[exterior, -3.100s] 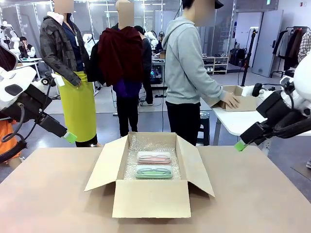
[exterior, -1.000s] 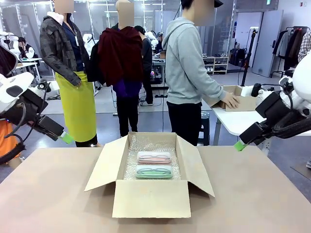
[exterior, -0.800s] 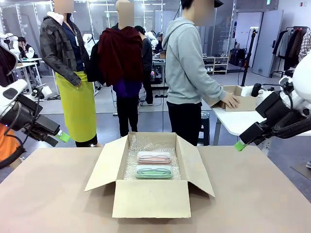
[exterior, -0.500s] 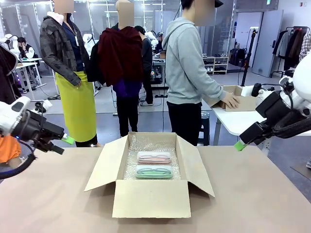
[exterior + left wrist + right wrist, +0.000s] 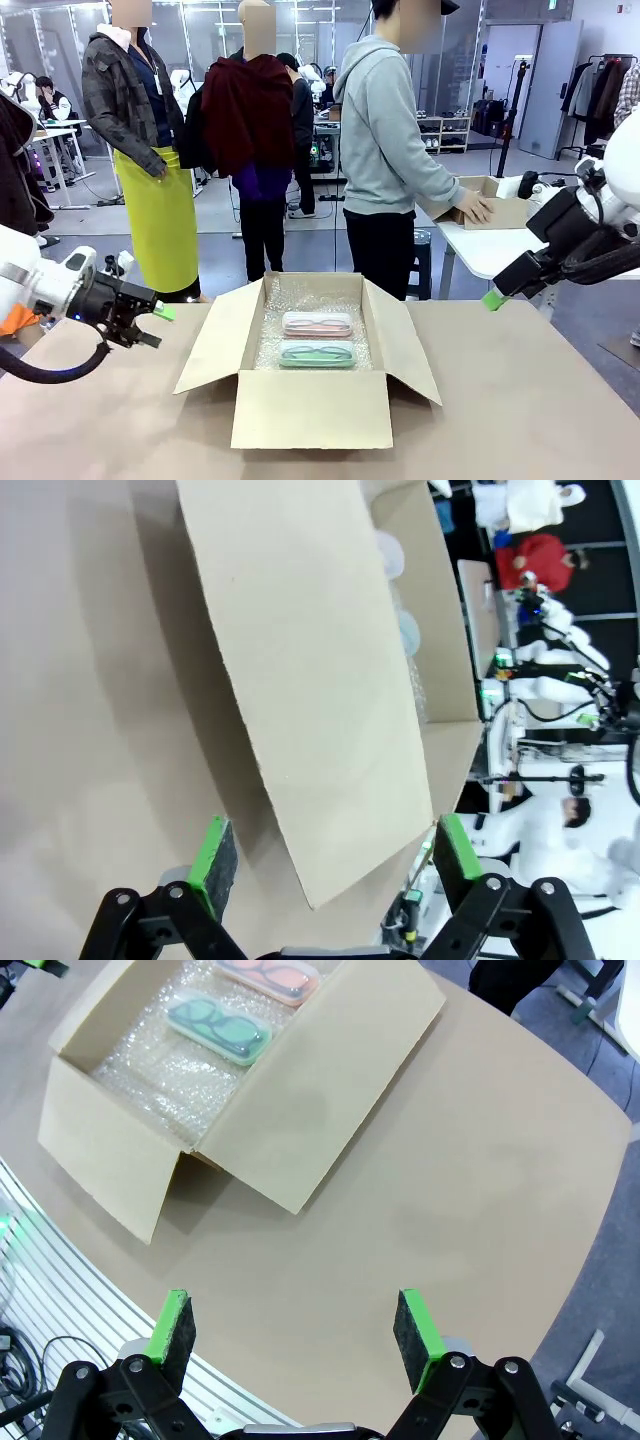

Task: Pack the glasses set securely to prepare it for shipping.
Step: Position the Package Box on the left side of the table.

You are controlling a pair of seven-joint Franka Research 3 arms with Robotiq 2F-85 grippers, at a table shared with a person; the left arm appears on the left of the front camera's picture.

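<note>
Glasses set: 2 cases lie side by side inside the open cardboard box (image 5: 310, 408), on bubble wrap (image 5: 300, 297); the pink case (image 5: 317, 323) is on the far side, the mint case (image 5: 317, 355) on the near side, just beside each other.
Box: stands mid tabletop (image 5: 520, 420) with all 4 flaps open; the left flap (image 5: 218, 338) and right flap (image 5: 402, 342) slant outward.
Left gripper (image 5: 150, 325): low over the tabletop, near the outer edge of the left flap, fingers apart and holding nothing; its wrist view shows the flap's edge lying between the 2 green pads (image 5: 213, 852).
Right gripper (image 5: 497, 294): held well above and to the right of the box, fingers spread wide, empty.
Person: stands at the far side, turned toward another table, hands on a different box.
Step in hand: probably closing the left flap.
Risk 1: a push low on the flap could slide the whole light box sideways instead of folding the flap.
Risk 2: a pinch that is off-centre may crease or tear the cardboard edge.
Risk 3: nothing covers the cases from above, so folding flaps down now may leave them loose to rattle in shipping.
Risk 4: a flap swung in hard could knock the cases out of line.
</note>
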